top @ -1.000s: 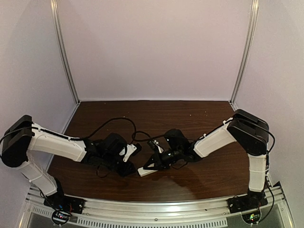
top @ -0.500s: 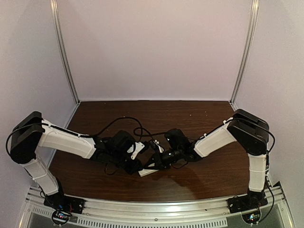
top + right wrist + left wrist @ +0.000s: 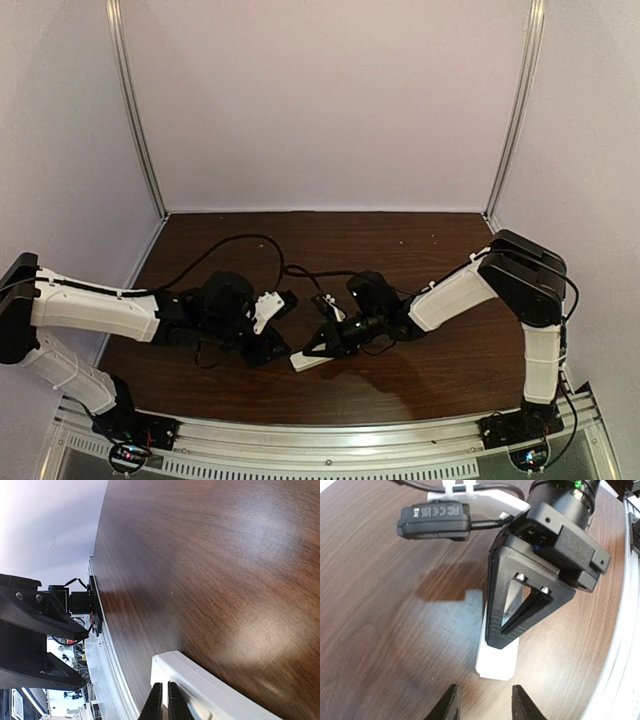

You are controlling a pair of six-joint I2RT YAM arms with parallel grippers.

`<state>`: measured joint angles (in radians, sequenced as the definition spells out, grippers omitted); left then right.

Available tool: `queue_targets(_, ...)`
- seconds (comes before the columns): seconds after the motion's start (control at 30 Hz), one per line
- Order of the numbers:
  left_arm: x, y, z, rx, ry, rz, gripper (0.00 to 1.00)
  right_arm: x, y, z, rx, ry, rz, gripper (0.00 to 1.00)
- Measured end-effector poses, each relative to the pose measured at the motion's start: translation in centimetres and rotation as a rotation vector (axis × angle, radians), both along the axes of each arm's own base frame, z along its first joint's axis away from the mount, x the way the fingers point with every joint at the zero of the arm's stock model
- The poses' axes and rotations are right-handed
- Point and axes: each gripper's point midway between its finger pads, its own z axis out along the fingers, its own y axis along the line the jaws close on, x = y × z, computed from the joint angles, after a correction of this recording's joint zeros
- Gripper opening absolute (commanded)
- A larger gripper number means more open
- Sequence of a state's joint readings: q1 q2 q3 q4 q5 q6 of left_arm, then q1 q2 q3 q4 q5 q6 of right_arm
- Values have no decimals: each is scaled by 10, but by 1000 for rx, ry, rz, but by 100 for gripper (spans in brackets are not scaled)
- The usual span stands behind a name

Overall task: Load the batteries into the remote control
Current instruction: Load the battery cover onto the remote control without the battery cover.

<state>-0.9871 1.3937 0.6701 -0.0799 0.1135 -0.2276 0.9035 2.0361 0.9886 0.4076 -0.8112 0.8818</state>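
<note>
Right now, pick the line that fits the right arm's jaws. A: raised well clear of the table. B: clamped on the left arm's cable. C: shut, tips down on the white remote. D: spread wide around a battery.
C: in the left wrist view the right arm's jaws are closed together with their tips on the remote control, which lies flat on the table.

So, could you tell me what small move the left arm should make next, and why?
Probably ease the left gripper forward until its open fingers straddle the free end of the remote. The right gripper, shut, only rests its tips on top of the remote, and no batteries are in view.
</note>
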Motion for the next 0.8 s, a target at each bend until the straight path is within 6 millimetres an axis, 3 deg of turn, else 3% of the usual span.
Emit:
queue_targets(0.13,3,1,-1,9,-19,3,27,0,0,0,0,0,0,7)
queue_targets(0.4,2,18,-40,147,45,60,19,0,0,0,-1,5,-3,7)
queue_targets(0.53,-5,23,-50,198,79,71,17,0,0,0,0,6,-3,7)
queue_targets(0.8,-4,10,-65,318,88,91,15,1,-1,0,-2,9,-5,7)
